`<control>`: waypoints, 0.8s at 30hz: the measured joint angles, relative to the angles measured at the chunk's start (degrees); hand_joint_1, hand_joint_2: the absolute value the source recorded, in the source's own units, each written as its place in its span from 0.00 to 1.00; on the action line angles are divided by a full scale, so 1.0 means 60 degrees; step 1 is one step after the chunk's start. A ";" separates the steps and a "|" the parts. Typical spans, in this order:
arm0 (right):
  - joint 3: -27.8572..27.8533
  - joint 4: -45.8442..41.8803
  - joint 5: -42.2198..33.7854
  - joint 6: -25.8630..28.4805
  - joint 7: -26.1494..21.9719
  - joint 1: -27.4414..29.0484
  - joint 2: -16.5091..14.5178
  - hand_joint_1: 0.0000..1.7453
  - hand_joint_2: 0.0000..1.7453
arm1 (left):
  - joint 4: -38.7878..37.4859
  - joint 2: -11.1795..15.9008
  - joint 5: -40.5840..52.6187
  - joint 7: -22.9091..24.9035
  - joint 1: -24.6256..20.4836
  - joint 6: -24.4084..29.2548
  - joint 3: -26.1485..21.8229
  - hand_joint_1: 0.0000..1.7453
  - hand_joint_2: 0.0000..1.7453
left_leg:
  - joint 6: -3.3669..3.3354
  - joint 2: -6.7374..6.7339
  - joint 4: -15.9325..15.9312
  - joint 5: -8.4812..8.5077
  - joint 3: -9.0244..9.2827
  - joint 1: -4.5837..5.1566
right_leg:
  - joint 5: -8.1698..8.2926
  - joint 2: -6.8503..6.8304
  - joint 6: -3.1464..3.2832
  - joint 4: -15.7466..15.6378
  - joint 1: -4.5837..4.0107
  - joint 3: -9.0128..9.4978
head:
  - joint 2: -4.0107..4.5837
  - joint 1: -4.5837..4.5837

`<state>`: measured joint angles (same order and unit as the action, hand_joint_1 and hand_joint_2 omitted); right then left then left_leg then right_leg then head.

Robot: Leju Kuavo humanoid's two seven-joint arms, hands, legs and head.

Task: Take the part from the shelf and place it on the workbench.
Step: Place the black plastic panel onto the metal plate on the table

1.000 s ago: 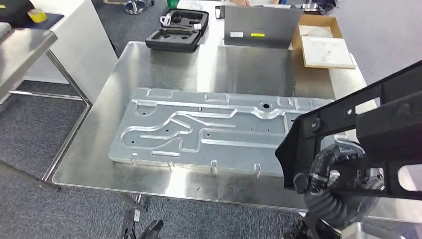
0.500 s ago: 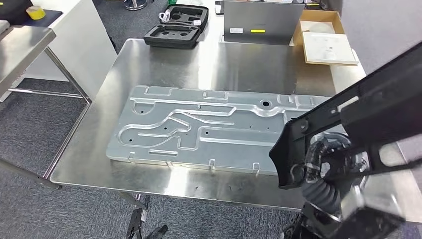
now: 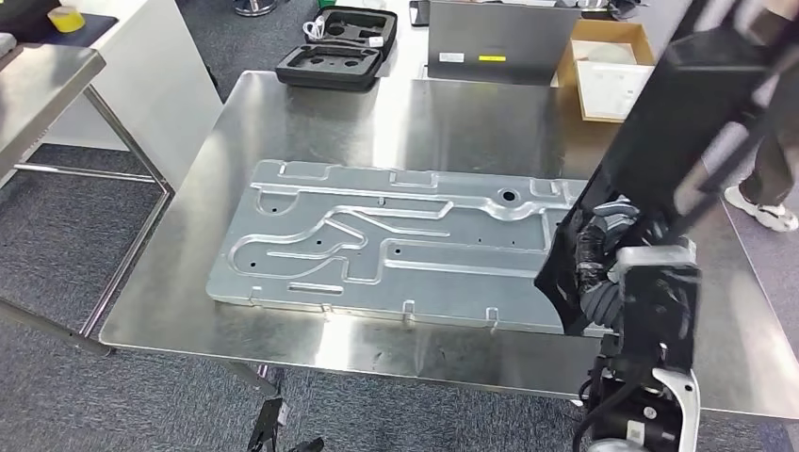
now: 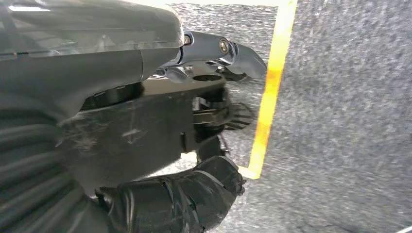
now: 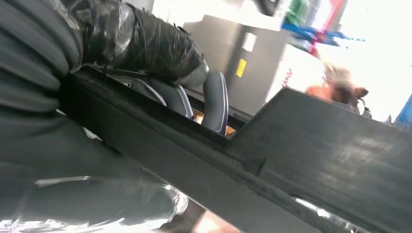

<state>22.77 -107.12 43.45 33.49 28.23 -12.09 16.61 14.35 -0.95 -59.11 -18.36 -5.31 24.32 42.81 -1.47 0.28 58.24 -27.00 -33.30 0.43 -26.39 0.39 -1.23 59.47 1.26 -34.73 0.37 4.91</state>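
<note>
The black part (image 3: 678, 122) is in my right hand (image 3: 603, 268), a long flat piece standing steeply tilted over the right end of the bench (image 3: 311, 113), its lower end down by my fingers and its upper end rising toward the far right. My wrist camera shows that hand closed around the part's (image 5: 311, 160) edge, dark fingers (image 5: 214, 104) curled over one side and the taped thumb (image 5: 141, 41) on the other. I cannot tell whether the lower end touches the bench or hangs just above it.

Just beside the part, to my left, a large stamped metal panel (image 3: 396, 245) lies flat along the middle of the bench, with raised channels and small holes in it.

My left hand (image 4: 194, 97) hangs over grey carpet (image 4: 350, 121) crossed by a yellow tape line (image 4: 269, 92). Its fingers are curled in and I see nothing in them.

At the far edge of the bench sits an open black foam-lined case (image 3: 337, 52), then a grey box (image 3: 499, 42) carrying a small white label and a yellow one, both too small to read. Right of it is a cardboard box (image 3: 608, 66) with white sheets in it, their print unreadable. A person's leg and white shoe (image 3: 768, 212) stand on the floor to the right. On the far left, a roll of yellow tape (image 3: 66, 17) rests on a dark surface.
</note>
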 joint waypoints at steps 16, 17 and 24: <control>-0.0863 0.1039 -0.0626 -0.2493 0.0203 -0.0867 0.3919 1.00 1.00 | -0.0122 -0.0041 0.0056 0.0261 -0.0005 -0.0235 0.0424 0.00 1.00 | 0.0019 0.0029 0.0214 -0.0182 -0.0085 0.0012 | 0.0012 0.0010 -0.0009 0.0109 0.0034 -0.0116 | 0.0000 -0.0071; -0.0865 0.1061 -0.0583 -0.2534 0.0204 -0.0883 0.3982 1.00 1.00 | -0.0128 -0.0041 0.0056 0.0259 -0.0015 -0.0245 0.0450 0.00 1.00 | 0.0067 0.0021 0.0397 -0.0328 -0.0169 0.0003 | 0.0023 0.0006 0.0032 0.0088 0.0047 -0.0107 | 0.0000 -0.0057; -0.0873 0.1278 -0.0051 -0.4319 0.0206 -0.1331 0.4503 1.00 1.00 | -0.0155 -0.0045 -0.0008 0.0222 -0.0018 -0.0439 0.0529 0.00 1.00 | 0.0115 0.0004 0.2131 -0.0671 -0.1110 -0.0044 | -0.0007 -0.0011 0.0130 0.0074 0.0024 -0.0054 | 0.0000 -0.0027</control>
<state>17.53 -99.45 43.15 7.58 29.46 -20.08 43.63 13.43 -1.22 -59.16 -17.02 -5.42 21.69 45.98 -0.78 0.30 71.03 -31.03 -39.95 0.16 -26.43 0.33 -0.45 59.91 1.41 -35.05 0.37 4.75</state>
